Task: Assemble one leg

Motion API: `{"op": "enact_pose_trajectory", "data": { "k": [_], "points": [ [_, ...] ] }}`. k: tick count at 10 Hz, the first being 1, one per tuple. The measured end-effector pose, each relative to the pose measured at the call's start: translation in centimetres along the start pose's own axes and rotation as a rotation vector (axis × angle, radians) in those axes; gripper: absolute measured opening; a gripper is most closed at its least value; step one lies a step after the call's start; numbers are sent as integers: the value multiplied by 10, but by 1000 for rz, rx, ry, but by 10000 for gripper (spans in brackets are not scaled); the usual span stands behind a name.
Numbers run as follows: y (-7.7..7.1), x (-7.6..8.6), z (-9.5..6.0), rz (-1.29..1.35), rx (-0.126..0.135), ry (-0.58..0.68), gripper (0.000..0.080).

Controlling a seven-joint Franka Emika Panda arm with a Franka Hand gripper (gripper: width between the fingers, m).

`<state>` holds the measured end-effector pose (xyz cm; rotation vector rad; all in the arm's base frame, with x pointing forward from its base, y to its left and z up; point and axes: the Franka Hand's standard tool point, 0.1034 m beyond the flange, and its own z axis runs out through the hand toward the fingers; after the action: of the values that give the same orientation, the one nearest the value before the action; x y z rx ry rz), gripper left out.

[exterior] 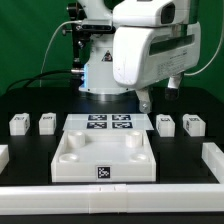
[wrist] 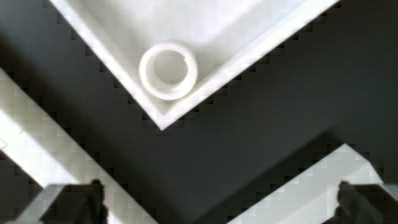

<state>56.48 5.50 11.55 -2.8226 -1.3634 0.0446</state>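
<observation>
- Sitting loose on the matte black table [exterior: 35, 145] are four legs, all alike and none of them held. The outer left leg [exterior: 18, 124] and inner left leg [exterior: 46, 122] lie to the exterior view's left of the marker board [exterior: 110, 123]. The inner right leg [exterior: 166, 124] and outer right leg [exterior: 193, 125] lie to its right.
- Each leg is a small, blocky white post of smooth plastic with a dark square tag on the top face. The tag pattern is too small to read.
- The four form a rough row, apart from one another and from the panel [exterior: 75, 172].
- The panel is a large white square tray with a raised rim and rounded hollows at its corners. It lies just in front of the marker board.
- In the wrist view, one panel corner shows as a white wedge carrying a round socket ring [wrist: 169, 70].
- The gripper [wrist: 217, 205] has its dark fingers spread wide with nothing between them. In the exterior view it hangs above the table near the inner right leg, clear of it.
</observation>
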Motion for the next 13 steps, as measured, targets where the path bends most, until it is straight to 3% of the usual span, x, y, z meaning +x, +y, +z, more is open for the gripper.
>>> {"op": "enact_pose_trajectory", "data": {
  "k": [13],
  "points": [
    [0, 0, 0, 0, 1, 0, 650]
  ]
}}
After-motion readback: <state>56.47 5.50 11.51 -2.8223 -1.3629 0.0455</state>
